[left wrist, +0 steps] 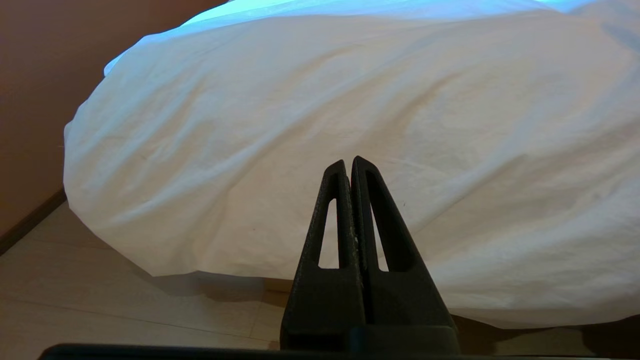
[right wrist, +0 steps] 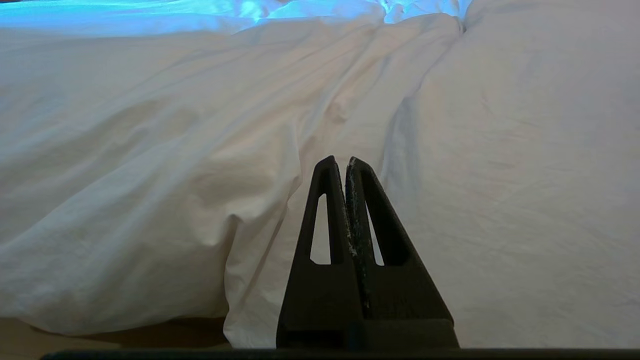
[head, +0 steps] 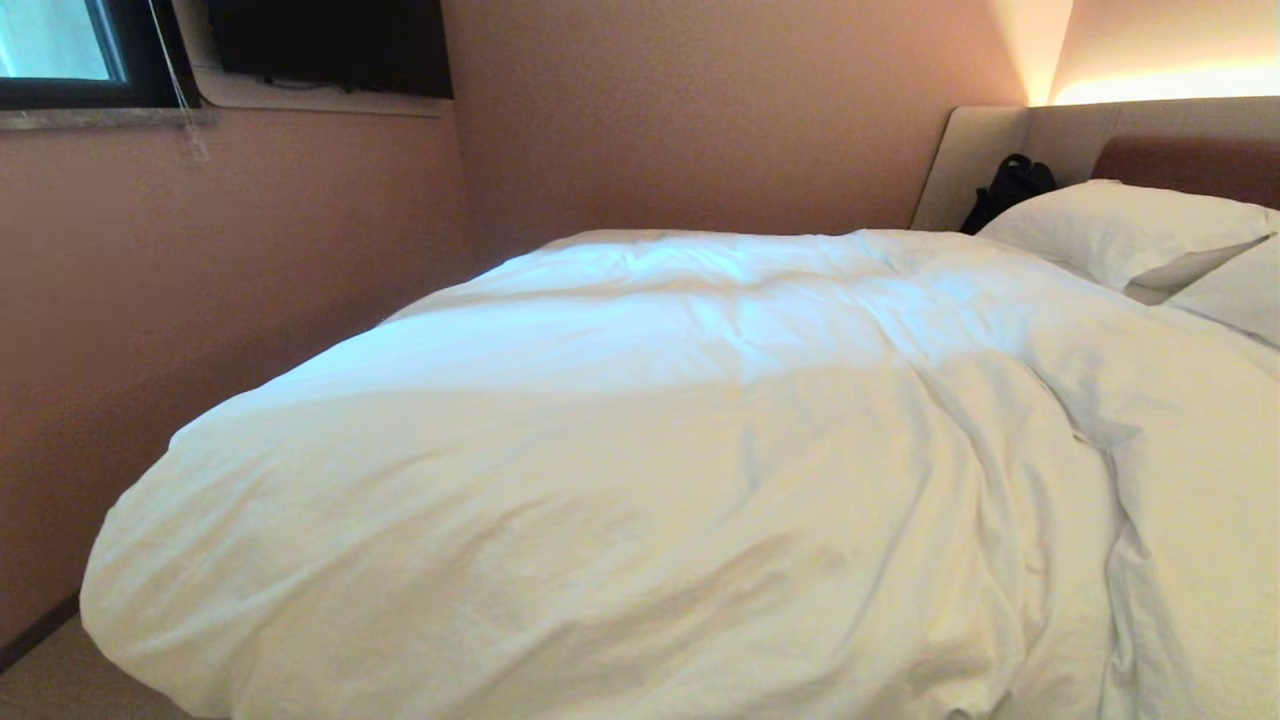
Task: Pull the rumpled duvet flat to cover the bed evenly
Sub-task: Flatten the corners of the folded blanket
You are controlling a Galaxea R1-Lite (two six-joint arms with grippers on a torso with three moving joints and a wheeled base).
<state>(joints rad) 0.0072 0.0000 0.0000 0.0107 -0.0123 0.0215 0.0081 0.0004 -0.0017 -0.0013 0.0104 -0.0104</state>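
Neither arm shows in the head view; both appear only in their own wrist views. Left gripper (left wrist: 348, 162): jaws pressed together, nothing between them, tips pointing level at the hanging near edge of the duvet (left wrist: 350, 100), apart from the cloth. Right gripper (right wrist: 341, 161): jaws together, empty, aimed at a deep fold in the duvet (right wrist: 200, 150); it looks just clear of the fabric, though contact cannot be ruled out from this angle.

Head view: white duvet (head: 620, 450) lies over the bed (head: 1180, 150), bulging at the near left corner, with long creases running toward the right side and a bunched ridge there. Two white pillows (head: 1130, 230) sit at the headboard end, far right, with a black bag (head: 1010, 190) propped beside them against the beige panel.

The left wrist view shows the pale wood-look floor (left wrist: 100, 300) and the dark gap under the duvet's overhang; the corner hangs above the floor without touching it. The right wrist view shows a strip of floor beneath the hem and the fold dropping lower than the cloth beside it.

Room: salmon-pink wall (head: 250, 300) close along the far side of the bed, a window (head: 60, 50) top left, a dark wall-mounted screen (head: 330, 45) beside it, and warm strip lighting above the headboard.
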